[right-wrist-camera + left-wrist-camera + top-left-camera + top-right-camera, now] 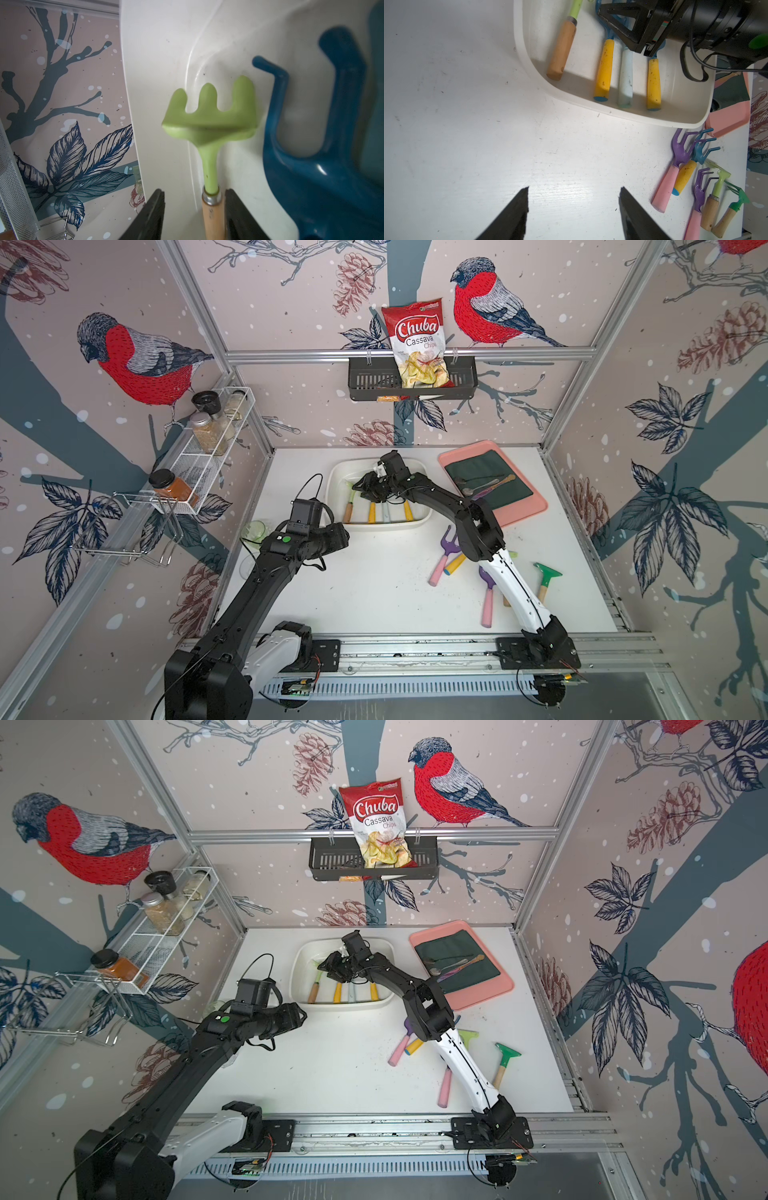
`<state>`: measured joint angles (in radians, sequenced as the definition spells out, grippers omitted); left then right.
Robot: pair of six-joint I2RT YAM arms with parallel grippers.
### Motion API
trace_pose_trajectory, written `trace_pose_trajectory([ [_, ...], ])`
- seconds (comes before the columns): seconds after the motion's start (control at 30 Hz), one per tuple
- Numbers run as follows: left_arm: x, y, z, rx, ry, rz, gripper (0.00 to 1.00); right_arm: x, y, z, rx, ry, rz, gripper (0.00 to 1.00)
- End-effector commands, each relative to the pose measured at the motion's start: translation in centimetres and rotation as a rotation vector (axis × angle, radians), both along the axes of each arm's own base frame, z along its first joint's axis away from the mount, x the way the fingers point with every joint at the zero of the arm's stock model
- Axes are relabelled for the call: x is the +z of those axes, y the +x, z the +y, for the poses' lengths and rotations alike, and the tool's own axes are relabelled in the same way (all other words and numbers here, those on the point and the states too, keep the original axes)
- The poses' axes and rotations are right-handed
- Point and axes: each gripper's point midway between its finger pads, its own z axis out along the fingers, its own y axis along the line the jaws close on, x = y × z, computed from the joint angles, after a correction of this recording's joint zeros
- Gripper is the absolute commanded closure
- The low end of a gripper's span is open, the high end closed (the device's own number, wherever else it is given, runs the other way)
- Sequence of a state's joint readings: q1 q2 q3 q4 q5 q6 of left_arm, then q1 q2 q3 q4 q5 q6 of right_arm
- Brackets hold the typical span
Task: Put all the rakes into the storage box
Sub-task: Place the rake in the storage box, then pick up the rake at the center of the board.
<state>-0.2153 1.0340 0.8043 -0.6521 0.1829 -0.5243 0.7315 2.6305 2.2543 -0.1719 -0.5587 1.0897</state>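
The light green three-tined rake with a metal collar and plain wooden handle (209,124) lies inside the white glossy shallow storage box (386,525), nearest one side wall, next to a blue-headed fork (311,176).

The right pincer (194,191) straddles the handle just behind the collar. Its jaws stand wider than the wood, with a clear gap on one side, so we judge it has no hold. The left pincer (574,189) hangs wide apart over bare counter, with nothing between its jaws.

We take the rake to be light and stiff. The bare wood should give better purchase than the painted head, which looks slick, so we would grip the handle near the collar.

The white counter (467,124) is scuffed and specked. Inside the box the handles lie close side by side, leaving little room for jaws between them. More loose hand tools (664,191) lie on the counter near a flat pink tray (523,511).
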Motion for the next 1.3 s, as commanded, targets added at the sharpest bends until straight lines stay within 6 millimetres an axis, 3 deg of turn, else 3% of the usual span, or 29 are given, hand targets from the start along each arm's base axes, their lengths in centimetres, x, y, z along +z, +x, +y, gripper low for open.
trace_pose_trajectory([
  [0.0, 0.4, 0.4, -0.2, 0.003, -0.018, -0.026, 0.31, 1.1, 0.2, -0.6, 0.004, -0.012, -0.048, 0.48],
  [0.13, 0.5, 0.3, -0.1, 0.004, -0.019, -0.028, 0.31, 2.7, 0.1, -1.0, 0.01, -0.002, -0.072, 0.48],
  [0.27, 1.1, 0.6, -0.3, 0.002, -0.031, -0.043, 0.31, 6.4, 0.3, -1.9, -0.001, -0.017, -0.149, 0.48],
  [0.37, 1.2, 0.7, -1.1, -0.025, -0.063, -0.036, 0.31, 9.0, 0.4, -4.4, -0.022, -0.094, -0.217, 0.48],
  [0.47, 1.0, 0.6, -2.7, -0.043, -0.13, -0.032, 0.32, 10.3, 0.0, -8.5, -0.05, -0.191, -0.254, 0.47],
  [0.6, 1.2, 0.2, -6.9, -0.113, -0.126, -0.077, 0.32, 11.0, -2.0, -15.5, -0.117, -0.279, -0.268, 0.47],
  [0.77, 0.4, -1.1, -12.6, -0.233, -0.045, -0.1, 0.32, 9.6, -5.3, -24.5, -0.24, -0.295, -0.22, 0.46],
  [0.87, -0.9, -2.1, -15.8, -0.316, 0.045, -0.091, 0.32, 8.7, -7.2, -28.6, -0.299, -0.3, -0.196, 0.46],
  [1.1, -4.4, -4.4, -23.7, -0.53, 0.215, -0.068, 0.34, 8.9, -8.9, -34.1, -0.383, -0.296, -0.185, 0.46],
  [1.27, -6.9, -5.4, -26.5, -0.598, 0.25, -0.015, 0.39, 9.9, -9.2, -37.1, -0.438, -0.28, -0.198, 0.46],
])
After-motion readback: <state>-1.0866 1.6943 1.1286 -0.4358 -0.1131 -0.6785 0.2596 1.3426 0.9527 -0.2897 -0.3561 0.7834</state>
